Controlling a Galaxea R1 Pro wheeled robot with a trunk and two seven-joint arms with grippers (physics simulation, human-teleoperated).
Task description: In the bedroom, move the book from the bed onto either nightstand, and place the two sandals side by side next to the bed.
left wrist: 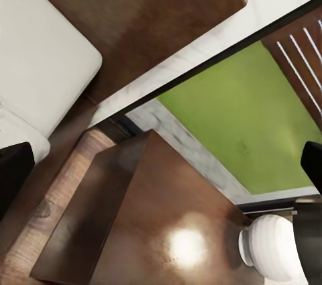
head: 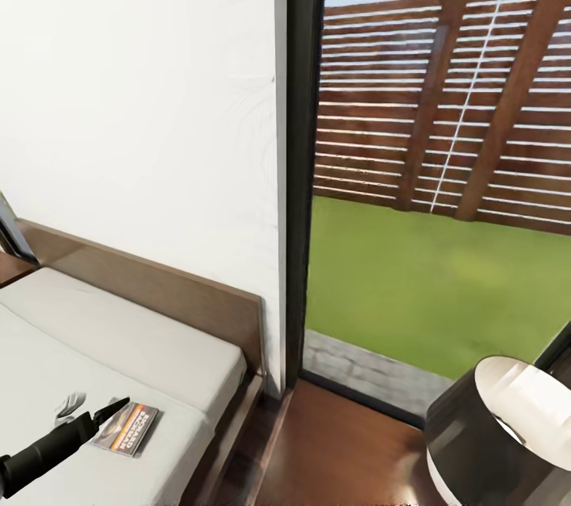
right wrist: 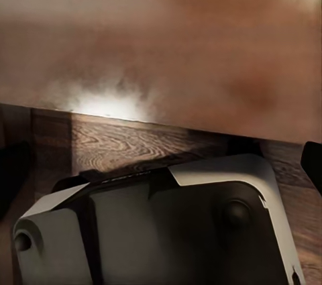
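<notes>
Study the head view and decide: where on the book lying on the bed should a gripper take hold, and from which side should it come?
Judging by its pose, the book lies flat on the mattress, so a grip across its thin edge suits best. The left gripper is not yet at its near-left edge; coming low from that side, one finger should probably slide under the cover while the other presses on top.

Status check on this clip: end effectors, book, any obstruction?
Left end effector open, empty, tips in the air. Book flat on the bed, ungrasped. Nightstand beside the bed; lamp there. Right state unclear.

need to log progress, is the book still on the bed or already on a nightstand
On the bed: the book lies flat on the mattress, with the left gripper not yet at its edge.
</notes>
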